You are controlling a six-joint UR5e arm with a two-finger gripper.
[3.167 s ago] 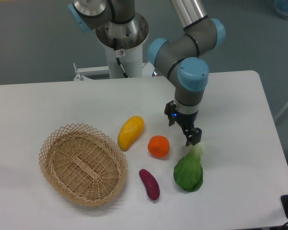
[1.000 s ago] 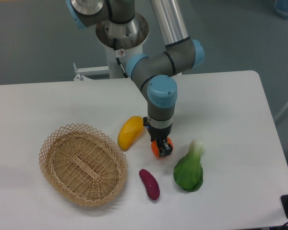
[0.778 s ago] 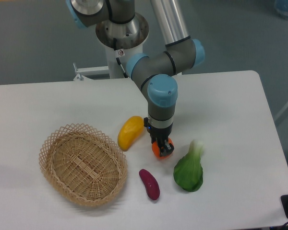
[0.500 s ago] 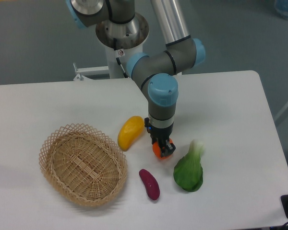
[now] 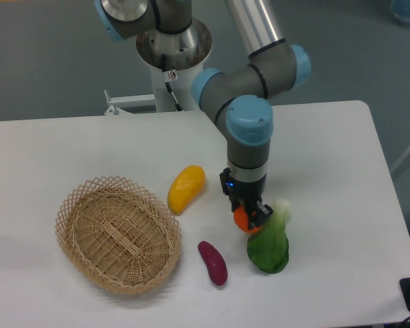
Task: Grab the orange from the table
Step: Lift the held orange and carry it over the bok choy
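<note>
The gripper [image 5: 249, 217] is closed on the orange [image 5: 243, 220], its two dark fingers clamped on opposite sides of the fruit so that only a small orange patch shows between and below them. Whether the orange is clear of the table [image 5: 342, 157] or just touching it cannot be told from this view; it sits toward the table's near edge, somewhat right of centre, and in the picture it overlaps the upper left of the green leafy vegetable [image 5: 268, 244].

The orange looks firm, round and smooth — light enough for a two-finger hold, but its curve and glossy skin make it liable to roll or squirt out if the pads sit off its widest line. The hold seems to be across the middle, which is the safest place; more squeeze than needed would likely only bruise it.

Nearer the left edge lies the wicker basket [image 5: 116, 234]; between it and the arm are the yellow mango-like fruit [image 5: 185, 189] and, closer to the near edge, the purple sweet potato [image 5: 213, 262], both well apart from the gripper. The vegetable is the one neighbour close enough to be brushed — a straight upward path looks best.
</note>
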